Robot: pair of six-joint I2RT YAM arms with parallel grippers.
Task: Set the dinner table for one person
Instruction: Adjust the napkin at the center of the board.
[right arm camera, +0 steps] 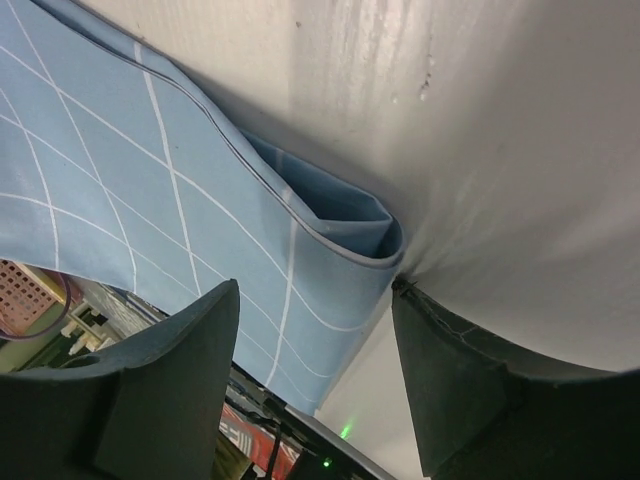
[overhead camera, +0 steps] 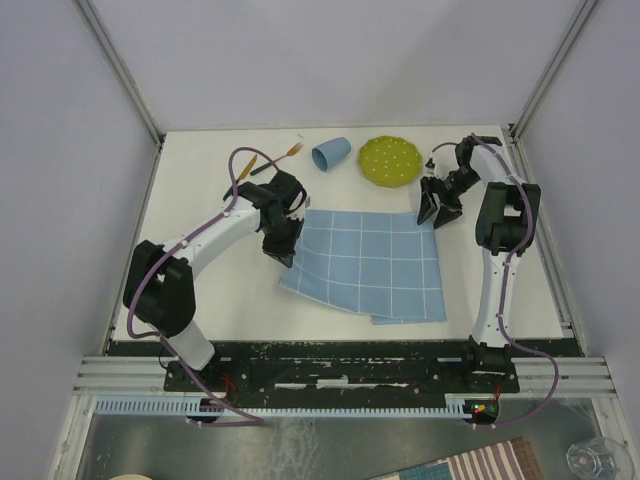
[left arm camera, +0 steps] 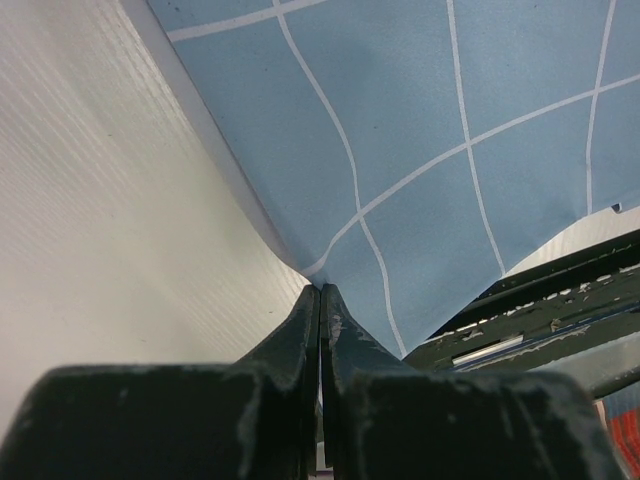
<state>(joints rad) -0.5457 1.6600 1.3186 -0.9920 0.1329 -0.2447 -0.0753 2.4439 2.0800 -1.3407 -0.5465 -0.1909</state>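
Top view, working left to right. The white surface (overhead camera: 250, 300) fills the middle of the frame, from the arm bases at the bottom to the back wall at the top, and carries everything noted here. Left hand (overhead camera: 284, 252) sits left of centre, pointed down at the left edge of the light-blue cloth (overhead camera: 370, 265). In the left wrist view that hand (left arm camera: 320, 292) has its fingers pressed together with no gap, and the cloth (left arm camera: 420, 120) edge runs into the tips, pinched there and lifted slightly off the surface (left arm camera: 120, 200). Upper left of centre, near the back edge, lies a fork (overhead camera: 278, 160) with an orange end and a dark handle. Just right of it is a blue cup (overhead camera: 331, 153) on its side. The gridded cloth is spread over the centre, skewed, with a doubled layer showing along its lower right edge. Above its top right part is a green plate (overhead camera: 389, 160), apart from the cloth. Right of the plate, the right hand (overhead camera: 436, 216) hangs over the cloth's upper right corner. In the right wrist view this hand (right arm camera: 312, 288) is wide open and holds nothing. The folded cloth corner (right arm camera: 340, 225) lies between its fingers (right arm camera: 180, 380), and the right-side finger tip is at the corner's edge, on the bare surface (right arm camera: 500, 150).
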